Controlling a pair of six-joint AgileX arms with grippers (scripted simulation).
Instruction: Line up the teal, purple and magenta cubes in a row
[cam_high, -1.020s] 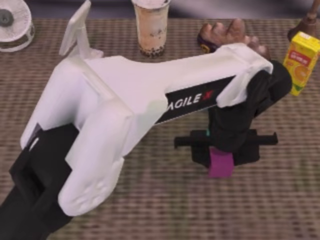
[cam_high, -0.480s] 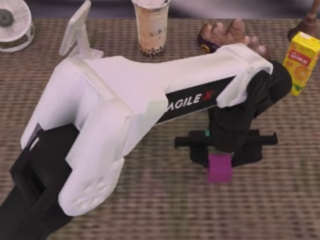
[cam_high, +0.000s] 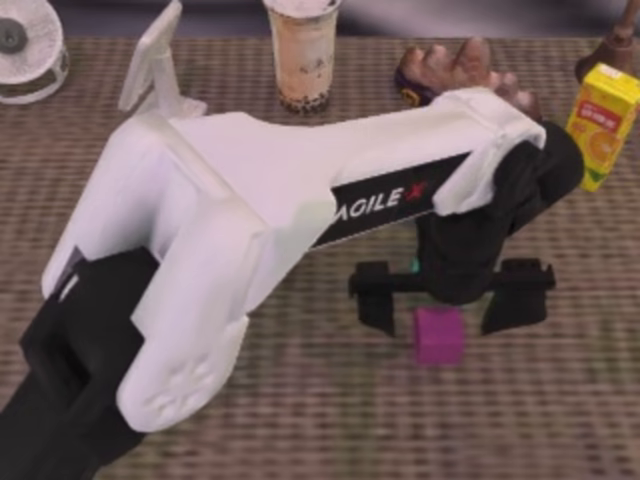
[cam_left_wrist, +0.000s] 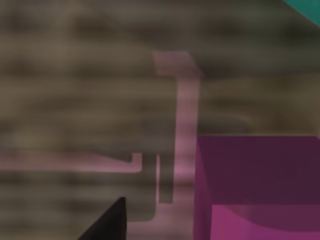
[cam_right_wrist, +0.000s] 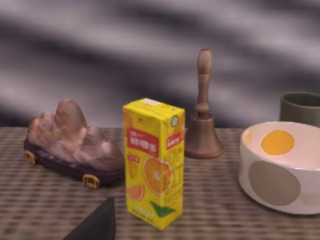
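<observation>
Top view: left end effector (cam_high: 450, 310) spread wide over the magenta cube (cam_high: 439, 335).
Small, matte, bright pink, it sits flat on the woven brown table (cam_high: 330, 400).

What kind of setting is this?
Likely a rendered tabletop test scene: a woven brown table mat cluttered with unrelated props such as a yellow orange-juice carton, a brown wooden-handled bell and a bubble-tea cup.

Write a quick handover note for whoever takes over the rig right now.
Left gripper: open, fingers spread either side of the magenta cube, not touching it.
Right gripper: not in the top view; state cannot be told.
Magenta cube rests on the mat. A sliver of the teal cube shows in the left wrist view. Purple cube not visible.
Done: magenta cube set down.
Left: check the row under the arm.
</observation>
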